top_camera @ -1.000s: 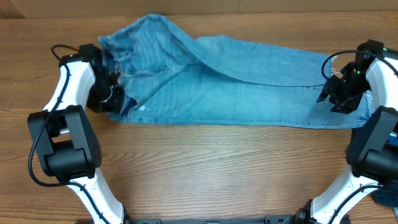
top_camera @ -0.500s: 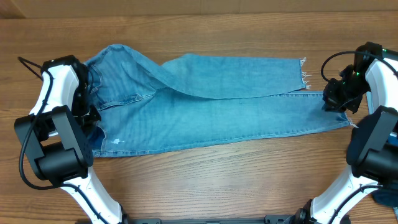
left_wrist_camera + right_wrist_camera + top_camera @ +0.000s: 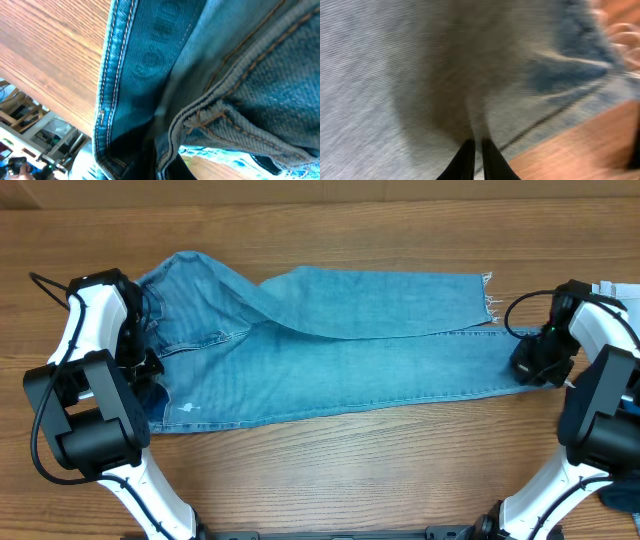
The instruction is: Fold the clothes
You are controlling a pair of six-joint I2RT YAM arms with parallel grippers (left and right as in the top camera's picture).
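A pair of blue jeans (image 3: pixel 340 350) lies flat across the wooden table (image 3: pixel 350 470), waistband at the left, both legs stretching right, the far leg overlapping the near one. My left gripper (image 3: pixel 143 368) is at the waistband's near corner; the left wrist view shows it (image 3: pixel 160 167) shut on the stitched waistband denim (image 3: pixel 225 60). My right gripper (image 3: pixel 535 365) is at the hem of the near leg. In the right wrist view its fingers (image 3: pixel 476 145) are pinched close together on pale denim (image 3: pixel 395 75), near the hem and bare wood.
A white object (image 3: pixel 620 288) shows at the right edge of the table, and a blue item (image 3: pixel 622 498) at the bottom right corner. Frayed hem threads of the far leg (image 3: pixel 490 300) lie just beyond my right gripper.
Over the last second the jeans were pulled left and spread out flat. In the last half second the right gripper moved nearer and slightly left along the near leg's hem; the left arm stayed still.
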